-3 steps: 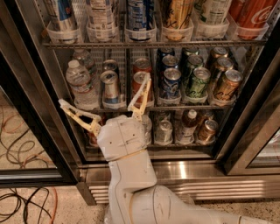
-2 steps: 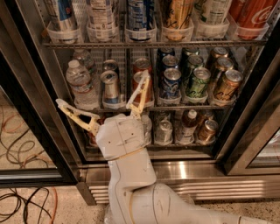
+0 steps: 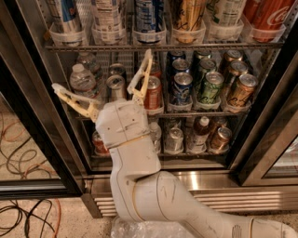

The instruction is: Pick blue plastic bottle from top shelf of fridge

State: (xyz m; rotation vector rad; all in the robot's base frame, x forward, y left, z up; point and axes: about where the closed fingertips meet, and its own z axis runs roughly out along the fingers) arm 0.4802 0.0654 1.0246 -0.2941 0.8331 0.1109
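The blue plastic bottle, wide with a pale label of small dark print, stands in a clear cup holder on the top shelf of the fridge, second from the left. Only its lower part shows. A bottle with a dark blue-and-red label is on its left and a blue-and-white patterned bottle on its right. My gripper is open and empty, below the top shelf in front of the middle rack. Its right fingertip nearly reaches the rack edge, just under the patterned bottle.
Water bottles and several cans fill the middle rack, with more cans on the lower one. Black door frames flank the opening; a steel louvred base runs below. Cables lie on the floor at the left.
The gripper has risen and shifted slightly left, still spread open; its right fingertip climbed from the middle-rack cans to the edge of the top shelf.
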